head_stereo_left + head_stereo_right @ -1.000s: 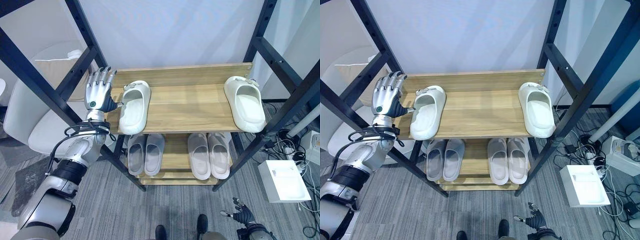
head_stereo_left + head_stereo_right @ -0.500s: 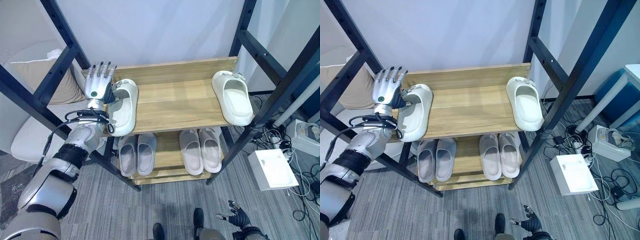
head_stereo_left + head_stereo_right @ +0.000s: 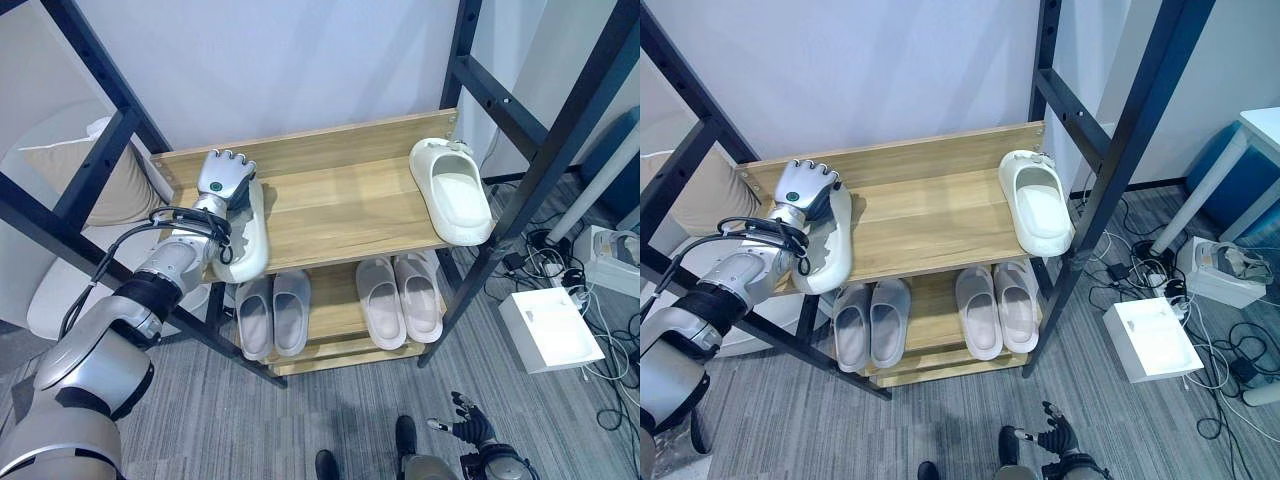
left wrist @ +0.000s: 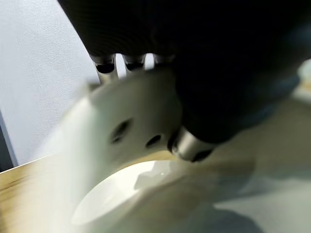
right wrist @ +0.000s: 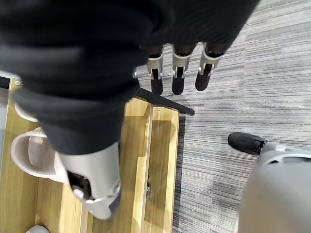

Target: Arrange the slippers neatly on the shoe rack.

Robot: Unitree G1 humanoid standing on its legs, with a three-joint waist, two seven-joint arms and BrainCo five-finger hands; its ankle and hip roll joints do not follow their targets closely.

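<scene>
The shoe rack (image 3: pixel 340 205) stands against the wall, a wooden top shelf over a lower one in a black frame. On the top shelf two cream slippers sit well apart. The left cream slipper (image 3: pixel 250 235) lies at about nine o'clock on the shelf, by its left edge, its long axis running from the wall toward the front; the strap end is up by the wall and the open heel end hangs a little over the front edge. The left hand (image 3: pixel 225 178) is on its strap end, fingers curled down over the strap; the left wrist view shows fingers (image 4: pixel 106 65) and thumb pressed around the cream strap, gripping it.

The right cream slipper (image 3: pixel 452 190) lies at three o'clock near the right post, the same way round but slightly slanted, heel end toward the front right corner.

On the lower shelf two grey pairs (image 3: pixel 340 305) lie side by side, long axes front to back.

The right hand (image 3: pixel 468 425) hangs low at five o'clock over the grey carpet (image 3: pixel 300 420), fingers (image 5: pixel 178 73) loosely straight, holding nothing.
</scene>
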